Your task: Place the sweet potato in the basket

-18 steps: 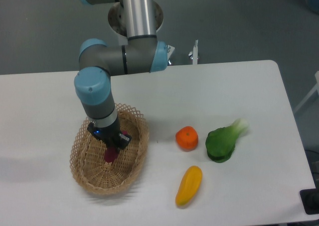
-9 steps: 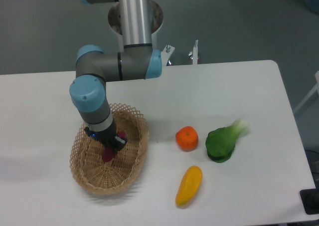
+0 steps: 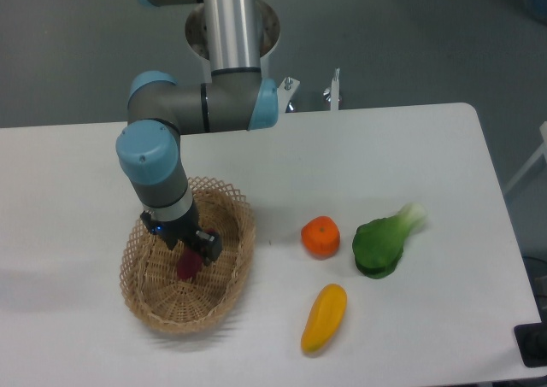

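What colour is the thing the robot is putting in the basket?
Dark magenta-purple sweet potato, seen in the fixed camera view.

The arm [image 3: 205,109] is made of grey metal tubes, with a shiny silver cylinder at 12 o'clock and light blue round caps on the joints. Its wrist has a white ring band, and the gripper [image 3: 190,252] below is black, with a small blue light on its body.
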